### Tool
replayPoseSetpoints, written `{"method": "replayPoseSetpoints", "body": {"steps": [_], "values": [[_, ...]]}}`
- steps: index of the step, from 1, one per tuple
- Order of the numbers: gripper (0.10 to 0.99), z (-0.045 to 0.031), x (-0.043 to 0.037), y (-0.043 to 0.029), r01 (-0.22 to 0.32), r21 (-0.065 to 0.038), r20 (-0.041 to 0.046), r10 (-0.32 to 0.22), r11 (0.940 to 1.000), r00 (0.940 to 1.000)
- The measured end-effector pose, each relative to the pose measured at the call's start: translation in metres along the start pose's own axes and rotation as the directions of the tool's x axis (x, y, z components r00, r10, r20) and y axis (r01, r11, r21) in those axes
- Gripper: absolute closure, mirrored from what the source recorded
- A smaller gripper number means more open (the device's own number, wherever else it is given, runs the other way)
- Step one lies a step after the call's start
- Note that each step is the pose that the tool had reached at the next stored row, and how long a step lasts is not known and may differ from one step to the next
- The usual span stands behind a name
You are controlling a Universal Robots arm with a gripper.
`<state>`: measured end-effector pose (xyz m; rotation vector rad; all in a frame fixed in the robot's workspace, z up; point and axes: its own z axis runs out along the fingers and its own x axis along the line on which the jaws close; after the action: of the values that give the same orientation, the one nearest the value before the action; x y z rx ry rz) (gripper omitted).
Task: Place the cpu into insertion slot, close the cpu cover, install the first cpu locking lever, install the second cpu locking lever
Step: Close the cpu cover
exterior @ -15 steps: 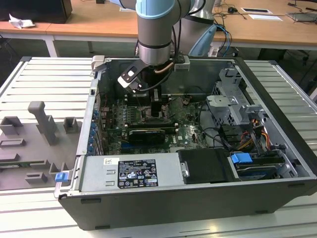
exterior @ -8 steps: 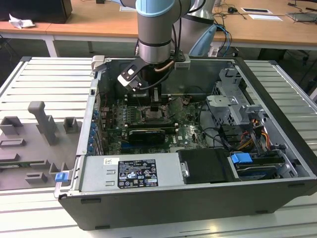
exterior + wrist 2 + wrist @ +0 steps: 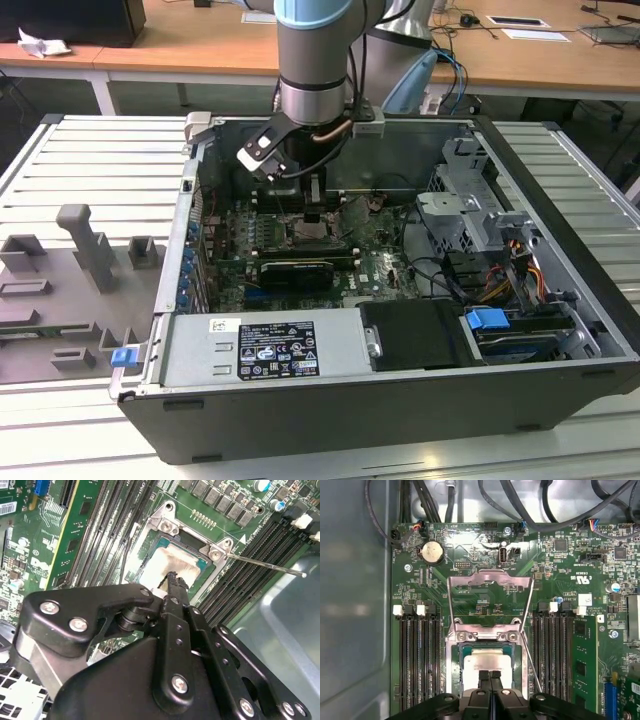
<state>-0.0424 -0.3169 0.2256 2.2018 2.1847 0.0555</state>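
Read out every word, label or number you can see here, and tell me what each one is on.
White sticker on the silvery housing, exterior view: print too small to read.
White lettering on the green motherboard, first wrist view: too small to read.
No text here can be quoted with confidence.

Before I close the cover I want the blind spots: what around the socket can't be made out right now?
1. First wrist view: the gripper hides one edge of the cpu and insertion slot.
2. Second wrist view: the gripper covers the spot under its tips, so contact with the cpu is unclear.
3. Exterior view: the insertion slot is too small, and partly behind the arm, to judge seating.
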Motion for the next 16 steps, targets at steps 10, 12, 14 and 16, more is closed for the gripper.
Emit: {"method": "replayPoseSetpoints", "body": {"steps": [10,12,14,16], "values": [[0.98,-0.004,-0.0004,0.0152,0.0,0.005,-0.0001,0.0,1.0,1.0],[0.98,-0.0061,-0.0003,0.0153,0.0,0.005,-0.0002,0.0,1.0,1.0],[0.98,-0.0078,-0.0002,0.0154,0.0,0.005,-0.0001,0.0,1.0,1.0],[0.98,-0.0087,-0.0002,0.0154,0.0,0.005,-0.0002,0.0,1.0,1.0]]}}
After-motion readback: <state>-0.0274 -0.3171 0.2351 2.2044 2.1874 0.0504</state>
